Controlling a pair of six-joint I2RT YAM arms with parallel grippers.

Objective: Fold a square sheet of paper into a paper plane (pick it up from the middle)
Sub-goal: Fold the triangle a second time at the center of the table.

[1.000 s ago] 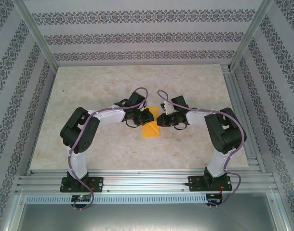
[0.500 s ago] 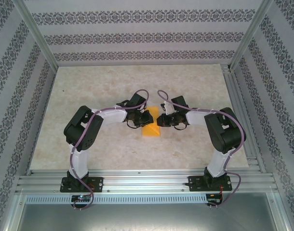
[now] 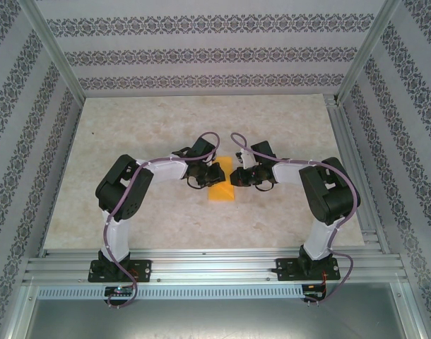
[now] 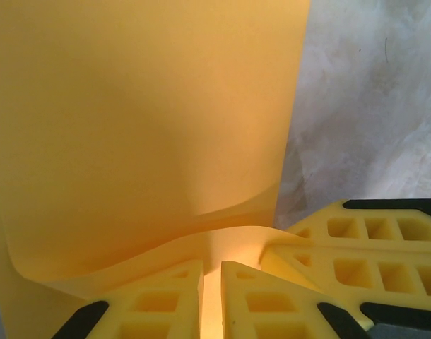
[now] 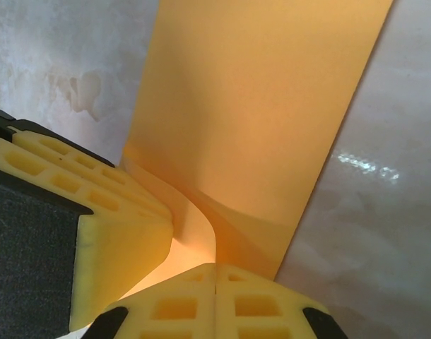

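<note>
The square sheet of paper (image 3: 221,192) is orange-yellow and lies on the table's middle, with a raised fold at its middle between both grippers. My left gripper (image 3: 221,171) comes in from the left. In the left wrist view its jaws (image 4: 212,272) stand a narrow slit apart, still open around the raised fold of the sheet (image 4: 145,127). The right gripper (image 3: 233,175) meets it from the right. Seen from the right wrist, its jaws (image 5: 215,272) are pressed together on the raised fold of the paper (image 5: 265,106). The two grippers almost touch.
The marbled table top (image 3: 145,120) stretches around the paper. Aluminium rails (image 3: 215,265) run along the near edge and a frame post (image 3: 357,162) along the right. Patterned walls close in the back and both sides.
The left arm's elbow has shifted slightly to the right. Both grippers and the paper have stayed almost where they were.
</note>
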